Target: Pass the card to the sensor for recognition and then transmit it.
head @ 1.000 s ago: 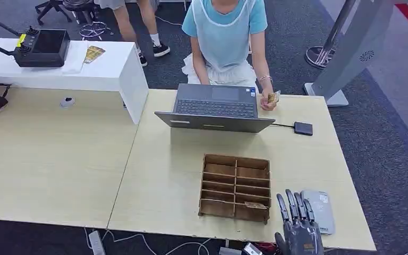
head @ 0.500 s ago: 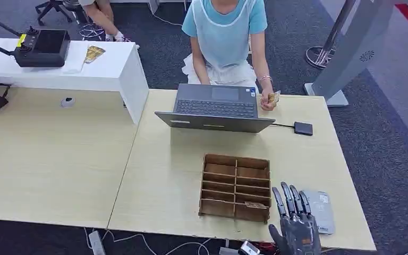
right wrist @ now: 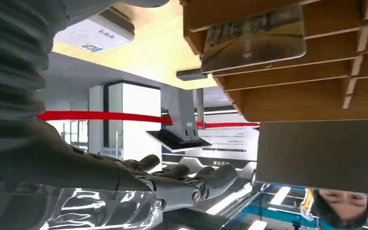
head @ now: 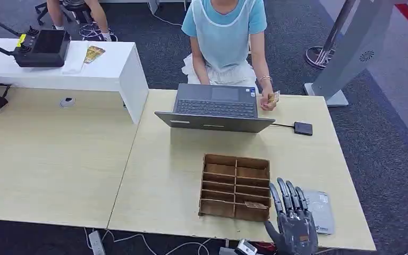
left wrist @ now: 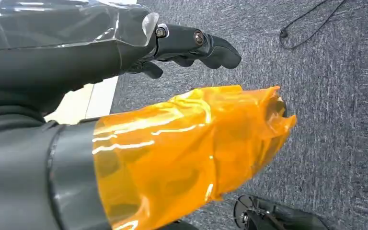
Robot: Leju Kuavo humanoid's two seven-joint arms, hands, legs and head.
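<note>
Right wrist view shows the card [right wrist: 254, 38] lettering; head view shows the right robot hand [head: 293, 223] open, empty.

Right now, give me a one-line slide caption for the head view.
Robot's open right hand hovers beside the wooden compartment box holding a card, flat grey sensor alongside.

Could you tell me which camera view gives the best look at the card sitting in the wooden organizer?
The right wrist view: the card shows large, leaning in a slot of the wooden organizer. In the head view the card is small, lying in a near slot beside the right hand. The left wrist view faces carpet.
</note>
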